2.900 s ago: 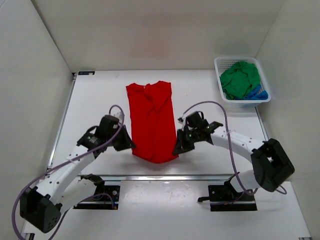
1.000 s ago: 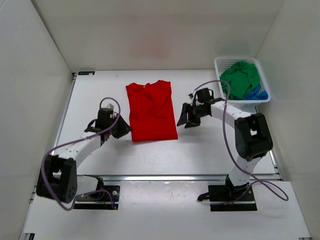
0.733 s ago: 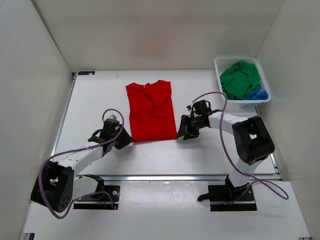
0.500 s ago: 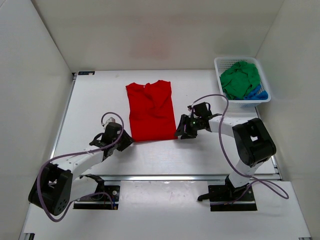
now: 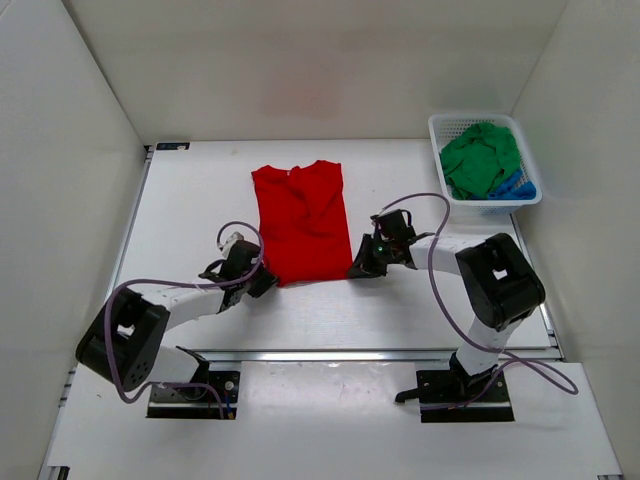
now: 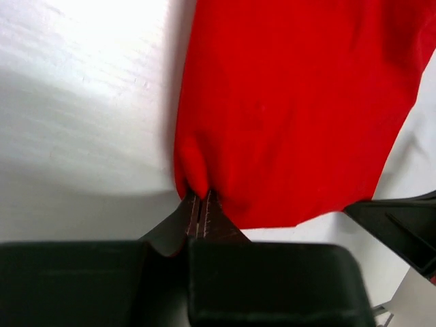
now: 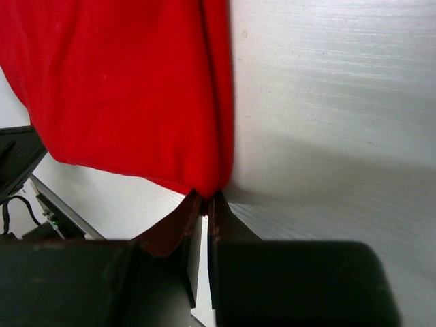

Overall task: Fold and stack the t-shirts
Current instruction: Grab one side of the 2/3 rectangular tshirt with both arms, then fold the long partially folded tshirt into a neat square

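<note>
Red t-shirt (image 5: pixel 302 225) — left fingers (image 6: pixel 174 228), right fingers (image 7: pixel 170 231) pinching

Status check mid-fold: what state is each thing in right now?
red t-shirt: folded narrow, flat, near corners pinched
left tool: shut on its near left corner
right tool: shut on its near right corner
green t-shirt: crumpled in basket
blue t-shirt: crumpled, mostly under the green
basket: upright, holding both
</note>
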Robot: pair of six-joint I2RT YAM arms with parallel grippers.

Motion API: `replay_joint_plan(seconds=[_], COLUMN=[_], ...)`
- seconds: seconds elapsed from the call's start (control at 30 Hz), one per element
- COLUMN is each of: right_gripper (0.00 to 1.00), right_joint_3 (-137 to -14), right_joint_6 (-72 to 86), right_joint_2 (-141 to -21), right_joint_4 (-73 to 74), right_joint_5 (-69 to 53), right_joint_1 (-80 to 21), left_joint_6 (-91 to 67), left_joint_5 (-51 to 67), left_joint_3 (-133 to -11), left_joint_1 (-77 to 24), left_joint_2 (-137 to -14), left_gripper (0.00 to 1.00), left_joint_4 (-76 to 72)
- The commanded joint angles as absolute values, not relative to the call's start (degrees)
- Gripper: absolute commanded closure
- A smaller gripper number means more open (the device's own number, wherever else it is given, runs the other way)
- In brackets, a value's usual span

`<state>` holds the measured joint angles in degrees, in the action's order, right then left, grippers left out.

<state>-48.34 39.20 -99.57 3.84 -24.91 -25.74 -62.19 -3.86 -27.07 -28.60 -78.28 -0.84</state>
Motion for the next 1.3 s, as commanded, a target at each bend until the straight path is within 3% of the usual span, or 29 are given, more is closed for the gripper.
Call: replay_joint_plan(seconds=[0.0, 0.37, 0.63, 0.83, 1.0, 1.23, 1.27], right_gripper=[1.0, 1.0, 1.0, 1.0, 1.0, 1.0, 1.0], right_joint_3=[-44.8, -30.2, -21.7, -30.0, -46.4, -76.2, -78.6], right_joint_6=[36.7, 34.8, 41.9, 37.1, 31.6, 26.2, 26.8], right_joint_2=[-97.4, -76.9, -66.7, -68.8, -76.0, -99.3, -103.3], right_joint_4=[6.6, 17.2, 15.3, 20.0, 24.0, 23.1, 22.9], right_joint_5=[-23.0, -25.0, -28.1, -31.4, -35.3, -34.0, -33.2], right_joint_1=[-25.4, -34.9, -40.0, -33.0, -22.3, -13.3, -12.1], left_joint_6=[-60.5, -54.8, -58.1, -52.1, -47.4, -44.2, -43.8], left_joint_5=[-1.7, 4.0, 8.8, 10.1, 11.9, 9.3, 8.8], left_joint_3=[-24.1, -16.3, -12.8, -23.8, -40.9, -64.2, -66.2], left_joint_1=[-28.1, -27.6, -30.0, -27.0, -19.4, -12.5, -11.9], left_joint_2=[-73.6, -48.0, -34.3, -44.3, -60.6, -87.8, -90.1], left_gripper=[1.0, 1.0, 1.0, 1.0, 1.0, 1.0, 0.94], left_joint_4=[2.6, 27.7, 33.2, 29.5, 22.9, 12.0, 9.6])
